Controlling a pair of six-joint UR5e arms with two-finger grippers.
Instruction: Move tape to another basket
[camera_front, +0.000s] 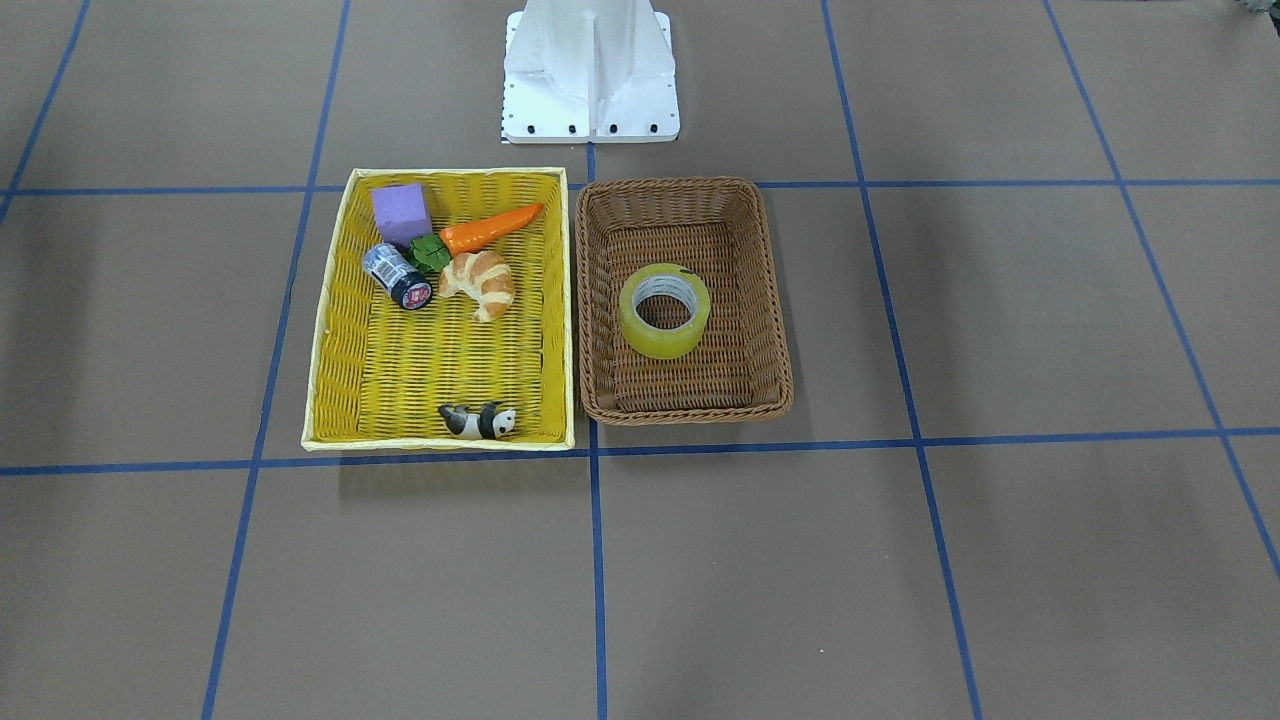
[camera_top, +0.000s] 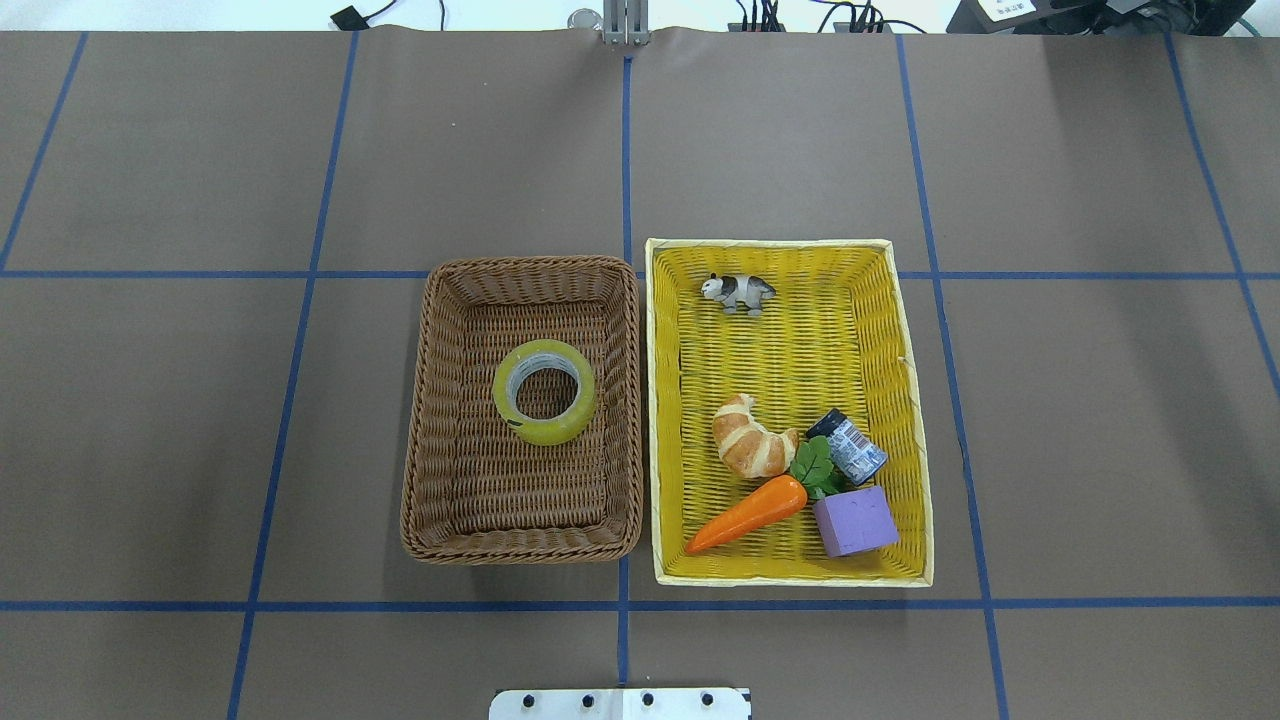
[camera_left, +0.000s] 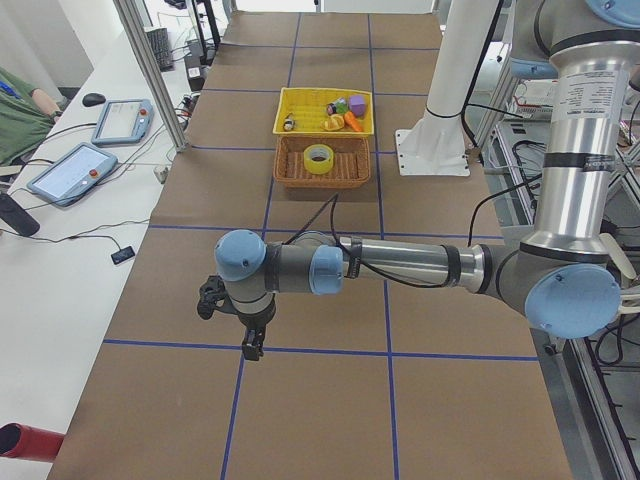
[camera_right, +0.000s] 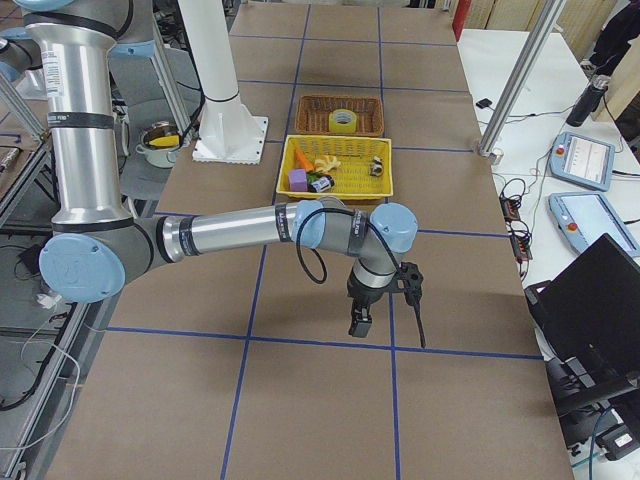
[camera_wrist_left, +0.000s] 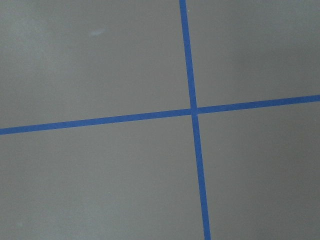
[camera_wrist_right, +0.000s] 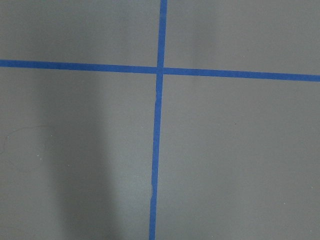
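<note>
Tape (camera_top: 543, 391) lies flat, hole up, mid brown basket (camera_top: 520, 264), on your left gripper's (camera_left: 238, 328) side, though that and the right gripper (camera_right: 386, 315) hang well apart from it, fingers' spread impossible to tell.

left gripper (camera_left: 236, 322), right gripper (camera_right: 386, 315) shown only sidelong, jaws' spacing unclear, can (camera_front: 397, 275) label probably too small to read

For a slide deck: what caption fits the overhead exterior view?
Tape roll lying flat in the brown wicker basket, beside the yellow basket.
</note>
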